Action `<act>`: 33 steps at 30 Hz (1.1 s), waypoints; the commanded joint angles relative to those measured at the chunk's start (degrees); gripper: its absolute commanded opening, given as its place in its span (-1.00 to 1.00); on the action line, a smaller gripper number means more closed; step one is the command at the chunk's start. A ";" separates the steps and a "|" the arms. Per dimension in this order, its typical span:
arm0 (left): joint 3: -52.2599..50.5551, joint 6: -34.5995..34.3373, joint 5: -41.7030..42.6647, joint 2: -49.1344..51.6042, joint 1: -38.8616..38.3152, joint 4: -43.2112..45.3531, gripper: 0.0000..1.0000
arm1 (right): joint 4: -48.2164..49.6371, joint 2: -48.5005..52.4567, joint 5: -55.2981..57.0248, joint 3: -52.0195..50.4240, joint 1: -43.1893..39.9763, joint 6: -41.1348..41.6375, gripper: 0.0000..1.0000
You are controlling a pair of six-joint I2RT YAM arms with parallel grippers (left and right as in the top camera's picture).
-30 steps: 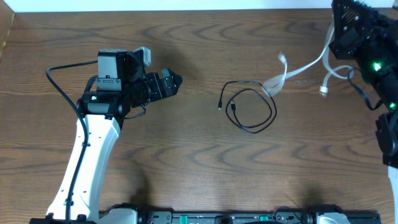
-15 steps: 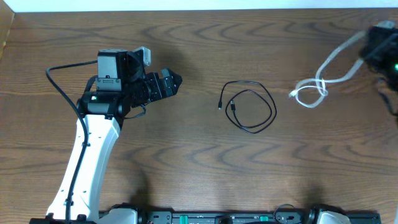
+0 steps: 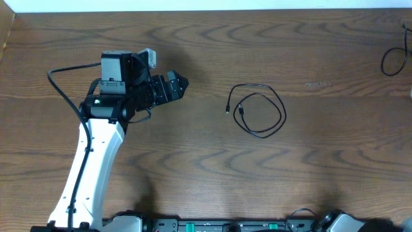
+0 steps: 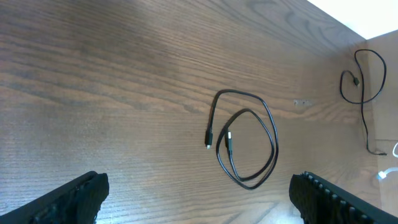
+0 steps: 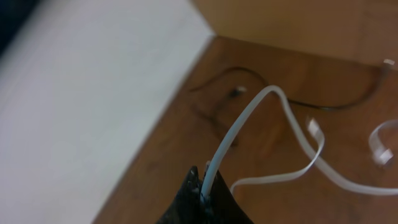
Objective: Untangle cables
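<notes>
The black cable (image 3: 257, 113) lies alone in a loose double loop in the middle of the table, its plug ends near the loop's left side. From the left wrist it sits ahead of the fingers as black cable (image 4: 245, 140). My left gripper (image 3: 179, 86) hovers well to its left, open and empty; the left gripper (image 4: 199, 208) has wide-spread fingers (image 4: 68, 199). My right gripper (image 5: 205, 196) is shut on the white cable (image 5: 273, 124), which rises from the jaws and curls over the table's corner. The right arm is outside the overhead view.
A thin black wire (image 3: 391, 61) loops at the table's far right edge, also seen as the black wire (image 4: 364, 81) and the black wire (image 5: 298, 99). A white floor or wall lies beyond the table edge (image 5: 168, 106). The left arm's white link (image 3: 90, 167) crosses the near left.
The right arm has swung off to the right and out of the overhead view, dragging the white cable away from the black one. The black cable and left arm have stayed put.
</notes>
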 commanded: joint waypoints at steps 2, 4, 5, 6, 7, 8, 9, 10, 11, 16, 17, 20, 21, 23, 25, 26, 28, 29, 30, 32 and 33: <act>0.11 0.55 -0.57 0.11 0.17 0.04 0.96 | 0.83 8.55 7.43 0.48 -0.61 -0.68 -0.64; 0.11 0.55 -0.57 0.11 0.17 0.04 0.96 | 1.62 13.03 7.23 0.48 -0.61 -0.66 0.46; 0.11 0.55 -0.57 0.11 0.17 0.02 0.95 | 1.62 14.88 6.12 0.50 -0.61 -0.66 0.96; 0.11 0.55 -0.57 0.11 0.17 0.04 0.96 | 1.51 16.17 4.63 0.50 -0.61 -0.68 0.99; 0.11 0.57 -0.57 0.11 0.17 0.04 0.96 | 1.16 17.29 2.45 0.50 -0.61 -0.68 0.99; 0.11 0.55 -0.57 0.11 0.17 0.04 0.96 | 0.66 17.99 0.48 0.50 -0.59 -0.68 0.99; 0.11 0.55 -0.57 0.11 0.17 0.02 0.96 | 0.28 18.29 -1.18 0.50 -0.59 -0.68 0.99; 0.11 0.55 -0.57 0.11 0.17 0.04 0.95 | 0.09 18.29 -2.86 0.50 -0.55 -0.70 0.99; 0.11 0.55 -0.57 0.11 0.17 0.04 0.96 | 0.04 18.08 -3.89 0.52 -0.35 -0.81 0.99; 0.11 0.55 -0.57 0.11 0.17 0.02 0.96 | 0.11 14.25 -13.66 0.63 2.03 -6.34 0.99; 0.11 0.55 -0.57 0.11 0.17 0.04 0.96 | 0.09 13.57 -15.89 0.63 2.95 -8.04 0.99; 0.11 0.57 -0.57 0.11 0.17 0.04 0.96 | -1.70 12.35 -21.84 0.63 7.82 -15.47 0.99; 0.11 0.55 -0.59 0.11 0.17 0.02 0.96 | -3.23 12.37 -22.34 0.61 10.67 -18.03 0.98; 0.11 0.55 -0.57 0.11 0.17 0.02 0.96 | -4.72 12.68 -22.10 0.26 15.10 -20.96 0.98; 0.11 0.55 -0.57 0.11 0.17 0.04 0.96 | -5.81 12.96 -22.08 -0.22 19.41 -22.97 0.99; 0.11 0.55 -0.57 0.11 0.17 0.04 0.96 | -6.34 13.14 -22.03 -0.48 21.62 -24.11 0.98; 0.11 0.57 -0.59 0.11 0.17 0.04 0.96 | -7.04 13.53 -21.14 -1.03 25.66 -25.29 0.99; 0.11 0.55 -0.57 0.11 0.17 0.02 0.96 | -7.43 13.86 -20.20 -1.25 27.65 -25.55 0.99; 0.11 0.55 -0.59 0.11 0.17 0.04 0.96 | -7.93 14.29 -19.06 -1.42 29.42 -25.83 0.99; 0.11 0.55 -0.57 0.11 0.17 0.04 0.96 | -9.57 15.43 -16.81 -1.60 32.57 -25.83 0.98; 0.11 0.55 -0.59 0.11 0.17 0.04 0.96 | -10.88 16.26 -15.98 -1.60 34.23 -25.81 0.98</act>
